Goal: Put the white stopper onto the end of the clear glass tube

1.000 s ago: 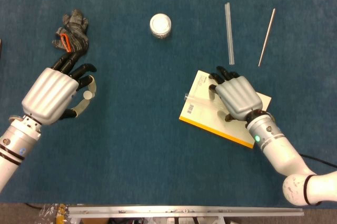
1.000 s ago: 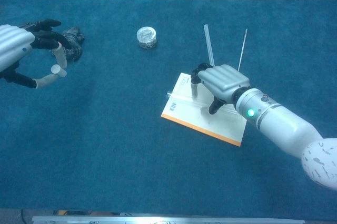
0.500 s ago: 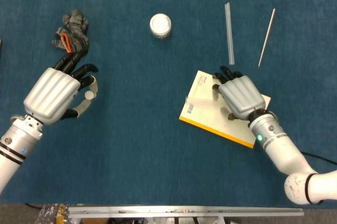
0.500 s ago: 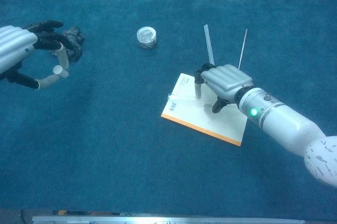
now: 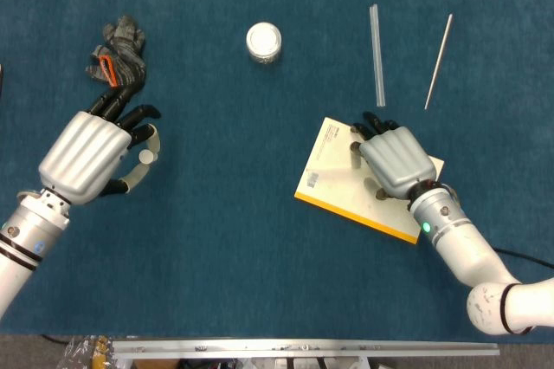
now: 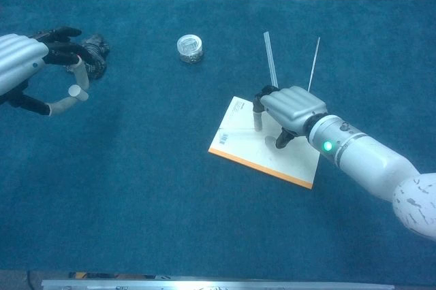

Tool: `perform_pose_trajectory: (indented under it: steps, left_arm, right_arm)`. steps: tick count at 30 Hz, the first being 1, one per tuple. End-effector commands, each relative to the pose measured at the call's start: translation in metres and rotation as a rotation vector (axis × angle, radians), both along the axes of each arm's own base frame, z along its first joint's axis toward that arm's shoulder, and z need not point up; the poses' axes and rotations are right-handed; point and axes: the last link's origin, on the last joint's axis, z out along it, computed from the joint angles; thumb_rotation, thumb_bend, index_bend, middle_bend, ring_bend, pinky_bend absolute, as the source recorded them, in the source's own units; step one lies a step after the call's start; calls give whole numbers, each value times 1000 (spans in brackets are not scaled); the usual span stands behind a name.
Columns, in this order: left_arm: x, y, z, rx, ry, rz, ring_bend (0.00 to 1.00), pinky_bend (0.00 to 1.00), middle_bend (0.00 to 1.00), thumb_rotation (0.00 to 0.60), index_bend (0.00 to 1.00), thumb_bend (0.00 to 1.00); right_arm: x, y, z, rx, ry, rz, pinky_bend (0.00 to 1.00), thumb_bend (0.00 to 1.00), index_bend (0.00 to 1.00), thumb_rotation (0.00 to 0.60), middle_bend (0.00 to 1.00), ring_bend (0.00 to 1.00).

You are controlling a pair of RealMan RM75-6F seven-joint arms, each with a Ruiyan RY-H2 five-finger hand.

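Blue carpeted table (image 5: 260,239), white-and-orange paperback book (image 5: 333,191) lying flat on it. Right hand (image 5: 394,157) rests fingers-down on the book; can't tell what it grips. Left hand (image 5: 91,152) hovers, pinching the small white stopper (image 5: 145,158). The long clear glass tube (image 5: 376,55) lies just beyond the book.

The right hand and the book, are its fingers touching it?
Touching. In the chest view the right hand plants its fingers on the white cover of the book, with no gap under the tips.
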Motion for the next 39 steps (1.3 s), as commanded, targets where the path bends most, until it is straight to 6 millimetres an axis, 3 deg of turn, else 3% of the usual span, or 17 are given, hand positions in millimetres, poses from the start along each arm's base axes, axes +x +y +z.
perform_pose_trajectory:
  steps: [1, 12, 24, 31, 39]
  left_arm:
    - [0, 0, 0, 0, 0, -1, 37, 80, 255, 600, 485, 338]
    - [1, 0, -1, 1, -2, -1, 37, 80, 253, 600, 485, 339]
    - [5, 10, 13, 44, -32, 19, 36, 80, 253, 600, 485, 339]
    - [20, 21, 24, 37, -73, 30, 37, 80, 254, 600, 485, 338]
    - [45, 37, 37, -5, -171, 82, 36, 80, 254, 600, 485, 338]
  right_arm:
    - [1, -1, 1, -5, -5, -1, 210, 358, 506, 600, 201, 23]
    - [-4, -5, 9, -21, -29, -18, 210, 388, 540, 600, 227, 32]
    - [4, -24, 44, -94, -213, -61, 210, 395, 555, 600, 236, 41]
    - [12, -37, 60, -135, -346, -74, 210, 395, 555, 600, 237, 45]
    - [27, -48, 56, -147, -448, -74, 210, 395, 555, 600, 236, 52]
